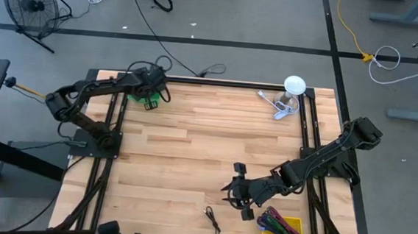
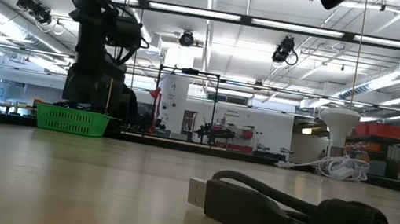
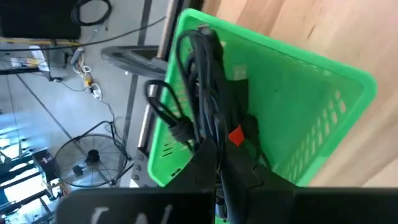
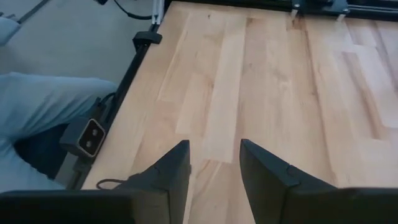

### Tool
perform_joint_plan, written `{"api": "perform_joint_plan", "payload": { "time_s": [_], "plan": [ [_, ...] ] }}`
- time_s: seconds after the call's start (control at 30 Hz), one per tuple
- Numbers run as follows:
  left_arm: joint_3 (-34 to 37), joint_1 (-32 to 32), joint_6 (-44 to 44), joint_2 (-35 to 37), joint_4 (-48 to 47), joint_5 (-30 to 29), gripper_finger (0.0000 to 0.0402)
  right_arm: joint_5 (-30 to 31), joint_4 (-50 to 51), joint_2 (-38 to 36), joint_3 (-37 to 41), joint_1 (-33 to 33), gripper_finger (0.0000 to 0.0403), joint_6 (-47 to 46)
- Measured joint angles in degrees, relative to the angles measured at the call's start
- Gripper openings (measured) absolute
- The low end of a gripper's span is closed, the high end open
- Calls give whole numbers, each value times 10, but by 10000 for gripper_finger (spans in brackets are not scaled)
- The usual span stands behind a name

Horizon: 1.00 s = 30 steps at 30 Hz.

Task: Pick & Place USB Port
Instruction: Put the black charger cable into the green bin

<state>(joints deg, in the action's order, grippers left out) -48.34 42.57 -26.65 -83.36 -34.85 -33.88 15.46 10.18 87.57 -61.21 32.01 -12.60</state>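
Observation:
A black USB cable (image 1: 212, 220) lies loose on the wood near the table's near edge. In the low view it lies close up, the cable (image 2: 280, 215) with its metal plug (image 2: 199, 193) pointing left. My right gripper (image 1: 235, 191) hovers open a little beyond it, fingers apart over bare wood (image 4: 214, 158); one cable end (image 4: 109, 183) peeks out beside a finger. My left gripper (image 1: 151, 98) is at the green basket (image 1: 141, 94) by the far left corner, shut on a black cable bundle (image 3: 202, 93) over the basket (image 3: 292, 106). My left gripper holds the black cable bundle at the stretch nearest the fingers (image 3: 219, 155), pinched between the two fingers. The bundle runs away from the fingers over the inside of the green basket, with loops and a connector (image 3: 181, 129) spread out. Whether its far end rests on the basket floor I cannot tell.
A yellow tray (image 1: 295, 225) with coloured cables sits at the near right corner. A white lamp-like object (image 1: 293, 86) and a white cable (image 1: 276, 103) stand at the far right. A person's blue trouser leg (image 4: 43, 106) shows beyond the table's edge. Bare wood fills the middle.

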Motion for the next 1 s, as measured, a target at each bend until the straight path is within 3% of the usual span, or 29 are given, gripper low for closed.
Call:
{"api": "perform_joint_plan", "payload": {
  "time_s": [0.3, 0.7, 0.8, 1.0],
  "plan": [
    [0, 0, 14, -18, 4, 32, 45, 21, 14, 0, 0, 0, 139, 0],
    [-2, -1, 5, -18, -11, 17, 52, 21, 15, 0, 0, 0, 139, 0],
    [-23, 0, 12, -18, -34, 9, 52, 21, 15, 0, 0, 0, 139, 5],
    [-74, 0, 48, -17, -75, 60, 53, 21, 15, 0, 0, 0, 139, 7]
  ]
}}
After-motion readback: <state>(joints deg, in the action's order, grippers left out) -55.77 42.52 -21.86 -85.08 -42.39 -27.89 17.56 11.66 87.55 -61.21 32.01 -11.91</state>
